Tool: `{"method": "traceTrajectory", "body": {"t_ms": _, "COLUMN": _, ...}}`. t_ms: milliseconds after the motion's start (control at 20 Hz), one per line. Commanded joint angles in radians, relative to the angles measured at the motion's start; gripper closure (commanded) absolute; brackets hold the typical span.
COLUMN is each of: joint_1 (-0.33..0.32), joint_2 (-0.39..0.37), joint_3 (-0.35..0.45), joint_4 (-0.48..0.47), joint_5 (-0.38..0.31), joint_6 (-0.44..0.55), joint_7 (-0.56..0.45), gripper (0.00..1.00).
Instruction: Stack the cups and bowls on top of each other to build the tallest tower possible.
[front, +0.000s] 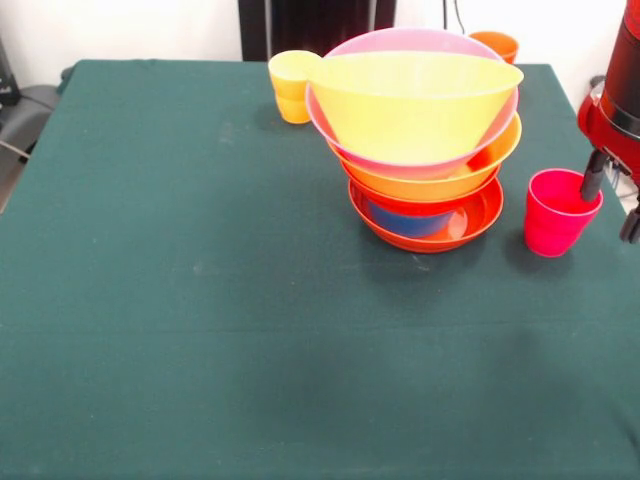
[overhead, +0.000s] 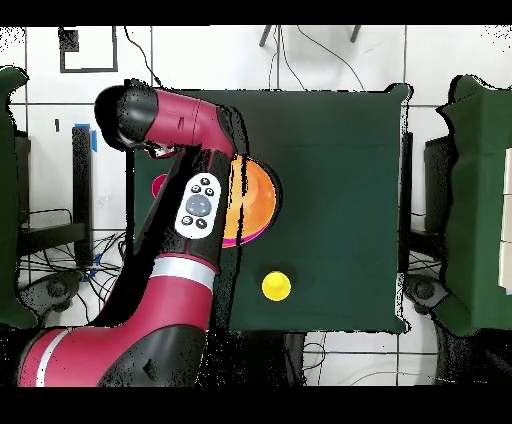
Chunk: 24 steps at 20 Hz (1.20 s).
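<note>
A: Any writing or labels showing?
B: None readable.
A: Tower (front: 420, 150)?
B: Sitting upright mid-table, axis vertical, top yellow bowl (front: 415, 100) tilting. Yellow cup (front: 293, 85) standing behind it, red-pink cup (front: 558, 212) beside it, mouths up.
A: Gripper (front: 612, 205)?
B: Hanging over red-pink cup w/ both fingers clear of it, jaws spread wide.

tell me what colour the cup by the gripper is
Red-pink cup, clearest in the front view, with the gripper near its rim.
</note>
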Motion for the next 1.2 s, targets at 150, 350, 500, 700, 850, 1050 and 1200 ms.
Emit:
{"method": "traceTrajectory", "body": {"t_ms": 150, "joint_1": 0.025, "joint_2": -0.001, "joint_3": 0.064, "joint_4": 0.157, "joint_5": 0.011, "joint_6": -0.034, "joint_7": 0.207, "gripper": 0.0}}
{"method": "traceTrajectory", "body": {"t_ms": 350, "joint_1": 0.03, "joint_2": -0.002, "joint_3": 0.071, "joint_4": 0.192, "joint_5": 0.019, "joint_6": -0.073, "joint_7": 0.2, "gripper": 0.0}}
{"method": "traceTrajectory", "body": {"t_ms": 500, "joint_1": 0.031, "joint_2": -0.005, "joint_3": 0.075, "joint_4": 0.218, "joint_5": 0.022, "joint_6": -0.09, "joint_7": 0.189, "gripper": 0.0}}
{"method": "traceTrajectory", "body": {"t_ms": 700, "joint_1": 0.031, "joint_2": -0.02, "joint_3": 0.083, "joint_4": 0.255, "joint_5": 0.03, "joint_6": -0.103, "joint_7": 0.171, "gripper": 0.0}}
{"method": "traceTrajectory", "body": {"t_ms": 850, "joint_1": 0.033, "joint_2": -0.019, "joint_3": 0.088, "joint_4": 0.267, "joint_5": 0.036, "joint_6": -0.119, "joint_7": 0.168, "gripper": 0.0}}
{"method": "traceTrajectory", "body": {"t_ms": 1050, "joint_1": 0.033, "joint_2": 0.003, "joint_3": 0.094, "joint_4": 0.262, "joint_5": 0.045, "joint_6": -0.153, "joint_7": 0.166, "gripper": 0.0}}
{"method": "traceTrajectory", "body": {"t_ms": 1200, "joint_1": 0.032, "joint_2": 0.011, "joint_3": 0.102, "joint_4": 0.27, "joint_5": 0.054, "joint_6": -0.176, "joint_7": 0.163, "gripper": 0.0}}
